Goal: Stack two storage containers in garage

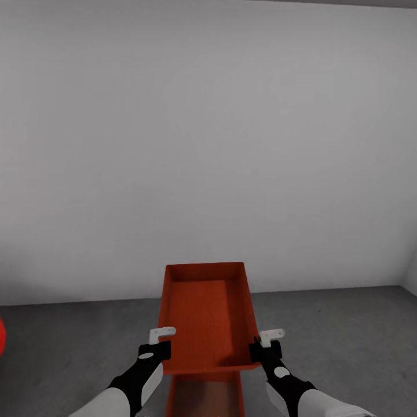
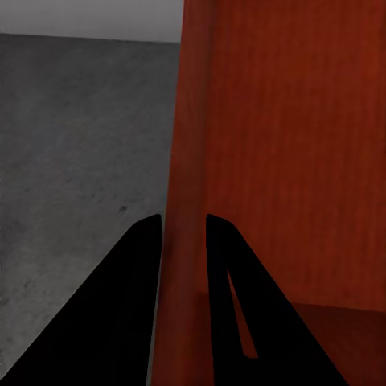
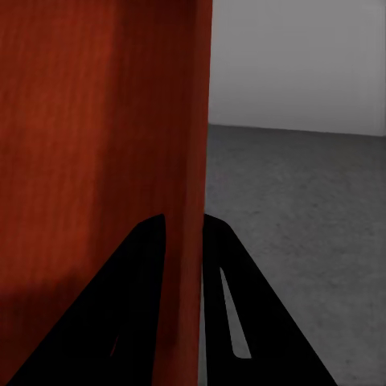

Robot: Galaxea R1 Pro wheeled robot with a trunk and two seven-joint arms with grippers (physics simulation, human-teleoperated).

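I hold one orange-red storage container point(image 1: 208, 315) up in front of me, open top up, long axis pointing away. My left gripper point(image 1: 161, 346) is shut on its left wall near the near corner. My right gripper point(image 1: 265, 346) is shut on the right wall opposite. In the left wrist view the black fingers point(image 2: 183, 221) pinch the container wall point(image 2: 281, 145). The right wrist view shows the same grip point(image 3: 185, 219) on the other wall point(image 3: 96, 145). A second storage container point(image 1: 205, 397) lies lower, just under the held one's near end, partly hidden. Below is the dark grey concrete floor point(image 1: 347, 336) of the garage.
A plain white-grey wall point(image 1: 208, 145) stands close ahead and meets the floor just beyond the held container. A red shape point(image 1: 2, 336) pokes in at the left edge. Bare concrete stretches on both sides of the containers point(image 2: 72, 145) point(image 3: 305, 209).
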